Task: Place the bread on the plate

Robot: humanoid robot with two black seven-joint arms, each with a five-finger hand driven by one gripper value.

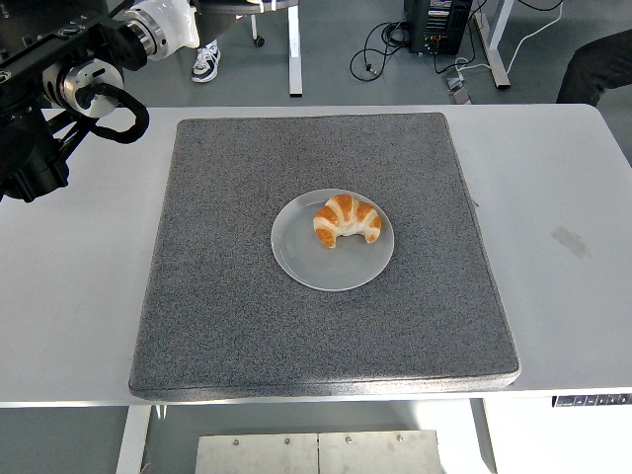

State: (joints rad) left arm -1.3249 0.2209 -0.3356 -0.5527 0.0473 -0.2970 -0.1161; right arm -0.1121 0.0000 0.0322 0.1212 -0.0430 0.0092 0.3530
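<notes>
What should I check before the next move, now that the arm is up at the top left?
1. Croissant lies on the plate: ok.
2. Croissant sits wholly inside the plate's rim: ok.
3. Plate rests flat on the grey mat, away from its edges: ok.
4. Left arm is off the mat, at the picture's top left corner: ok.
5. Left hand's state: cannot tell, it is out of the picture.
6. Right arm's position: cannot tell, not in view.
</notes>
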